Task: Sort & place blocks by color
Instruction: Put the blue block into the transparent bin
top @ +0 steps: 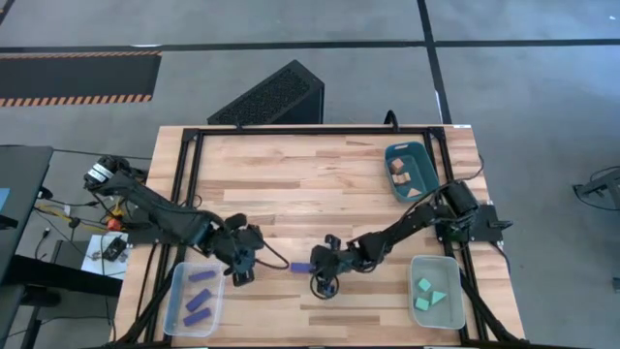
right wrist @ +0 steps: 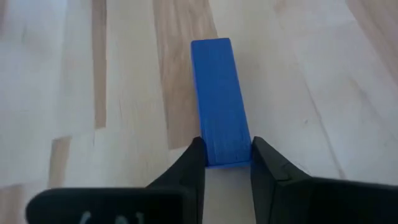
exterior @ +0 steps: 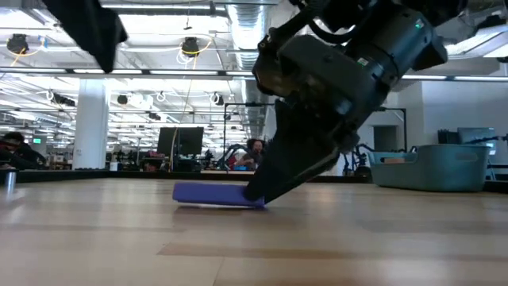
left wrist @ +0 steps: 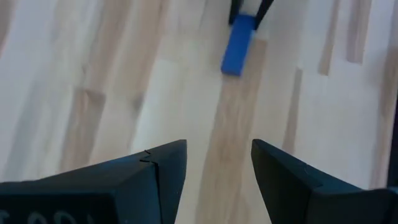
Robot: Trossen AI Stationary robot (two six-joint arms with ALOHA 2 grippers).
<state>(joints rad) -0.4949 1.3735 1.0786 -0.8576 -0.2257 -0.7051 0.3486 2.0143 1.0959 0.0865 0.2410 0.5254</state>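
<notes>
Low on the wooden table (top: 291, 174), at its near-middle: right gripper (right wrist: 227, 163), fingers (right wrist: 191, 163) straddling the near end of a dark blue flat bar (right wrist: 219, 99) and seemingly pressed to its two long sides, so probably clamped on that end, though still resting flat on the boards. In the low view, bar (exterior: 214, 194) lying level on the table, fingertip wedge down at one end of it.

Long axis of the bar: straight out from the right gripper, in line with the reach of that arm; seen from above, bar (top: 301, 267) pointing roughly leftward toward the left gripper (top: 242, 264). Free end aimed at the left arm, held end at the right.

Left gripper (left wrist: 219, 163) well short of that free end and high above the table, fingers apart, nothing between them, bar (left wrist: 239, 43) ahead with its long axis running away from it. Nearer of the two to the bar: the right, already on it.

Farther left, at the near edge: clear tray (top: 177, 301) with other blue bars (top: 198, 302), likely the destination. Near right: clear tray (top: 459, 301) with teal pieces (top: 430, 293). Far right: dark teal bin (top: 391, 155) holding pale wood pieces (top: 402, 175).

Likely next: lift and carry leftward, or a pass to the open left gripper.
</notes>
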